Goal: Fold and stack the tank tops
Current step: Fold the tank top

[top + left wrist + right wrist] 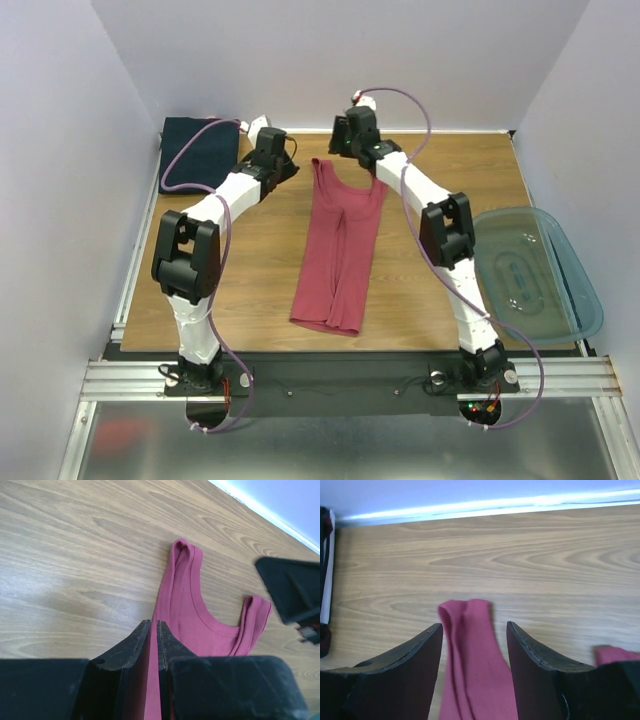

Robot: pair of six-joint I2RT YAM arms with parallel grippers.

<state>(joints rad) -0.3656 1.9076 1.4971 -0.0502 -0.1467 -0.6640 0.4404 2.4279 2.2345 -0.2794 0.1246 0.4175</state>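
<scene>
Top external: rose-red tank top [338, 250], laid flat and lengthwise at the middle of the table [250, 290], straps toward the far edge, hem toward the near. The navy tank top [195, 155], a flat dark rectangle, is at the far left corner, well apart. The translucent tub [535, 270] is at the right edge. Left wrist: left gripper [154, 625], jaws slightly open in the air left of the red top, short of a strap; no cloth is pinched. Right wrist: right gripper [475, 627], jaws spread, in the air, not yet at a shoulder strap. Handling, judged: thin, light, limp knit, prone to sagging, bunching and sliding on wood. Best taken by pinching the strap ends, then the hem corners, for folding.
</scene>
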